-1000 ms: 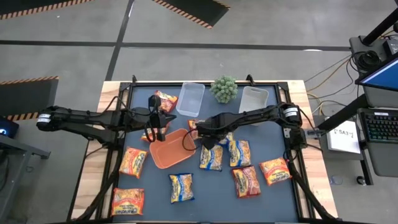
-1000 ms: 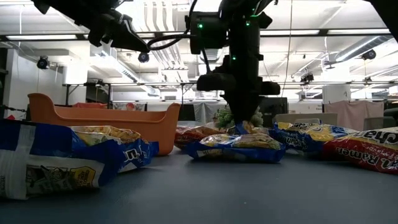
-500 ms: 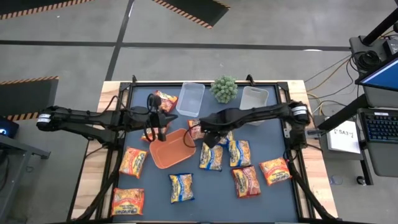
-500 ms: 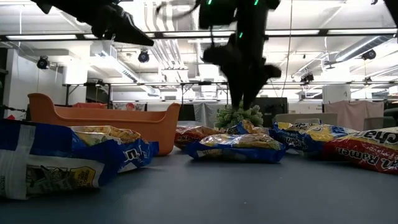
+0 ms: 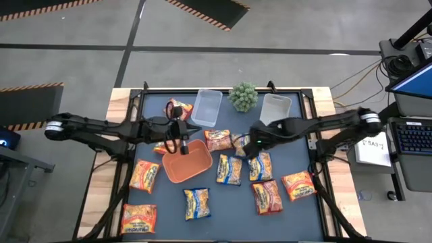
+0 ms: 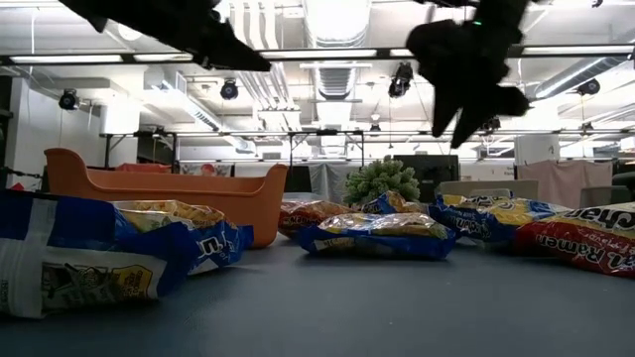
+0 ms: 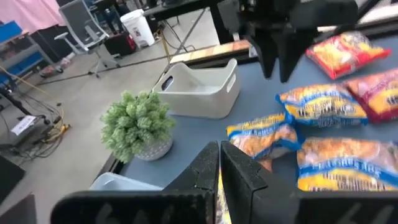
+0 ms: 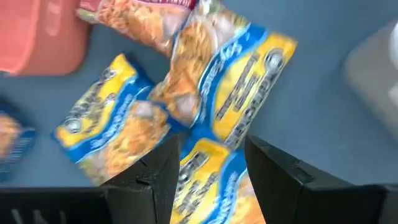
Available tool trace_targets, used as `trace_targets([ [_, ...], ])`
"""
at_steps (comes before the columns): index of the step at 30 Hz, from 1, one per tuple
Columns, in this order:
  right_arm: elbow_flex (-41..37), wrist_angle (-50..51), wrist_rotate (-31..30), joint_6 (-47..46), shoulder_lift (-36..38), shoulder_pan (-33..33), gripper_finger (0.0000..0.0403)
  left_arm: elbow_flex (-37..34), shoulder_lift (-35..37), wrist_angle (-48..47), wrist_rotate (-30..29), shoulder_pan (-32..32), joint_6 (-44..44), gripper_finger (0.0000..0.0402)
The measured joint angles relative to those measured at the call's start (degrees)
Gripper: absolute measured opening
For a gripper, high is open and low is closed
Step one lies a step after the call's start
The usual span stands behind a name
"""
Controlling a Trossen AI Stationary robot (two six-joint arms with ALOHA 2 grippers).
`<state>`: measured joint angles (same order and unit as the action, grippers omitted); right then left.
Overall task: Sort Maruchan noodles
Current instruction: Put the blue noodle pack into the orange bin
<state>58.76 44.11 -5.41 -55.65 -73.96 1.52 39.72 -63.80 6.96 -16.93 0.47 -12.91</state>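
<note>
Left wrist view shows no pinched packet.

an open lab or workshop: exposed ceiling ducts (image 6: 332, 30), hazard-striped floor mats (image 5: 202, 10) (concrete floor), office chairs (image 7: 81, 25).

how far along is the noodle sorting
Barely begun. Done: nothing visible; the orange tray, the left clear tub and the right clear tub all look empty. In hand: the right claw is open above yellow-blue packets, holding nothing; the left claw hovers by the tray's far edge. Left: every packet, all lying mixed on the table.
</note>
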Motion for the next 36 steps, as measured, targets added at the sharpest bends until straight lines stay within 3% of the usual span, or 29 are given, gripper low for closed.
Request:
trace_targets([
  [5, -11.47, -10.77, 2.4, -6.76, 8.45, 0.0, 0.0169, 1.88, -6.35, 3.78, 0.03, -0.04, 1.6, 0.0],
  [11, -18.44, -11.66, 2.41, -10.22, 13.71, -0.02, 0.0169, 8.15, -16.87, 5.01, 3.58, -0.02, 2.34, 0.0],
  [17, -19.61, -11.73, 2.37, -11.45, 15.13, -0.02, 0.0167, 16.24, -29.52, 4.71, 8.91, 0.02, 2.39, 0.0],
  [23, -19.39, -11.45, 2.34, -11.27, 14.16, -0.02, 0.0162, 22.34, -40.35, 4.98, 9.07, -0.06, 3.62, 0.0],
  [36, -19.43, -13.74, 0.79, -8.2, 9.16, -0.04, 0.0163, 27.44, -51.63, 7.02, 9.03, 0.18, 6.13, 0.0],
])
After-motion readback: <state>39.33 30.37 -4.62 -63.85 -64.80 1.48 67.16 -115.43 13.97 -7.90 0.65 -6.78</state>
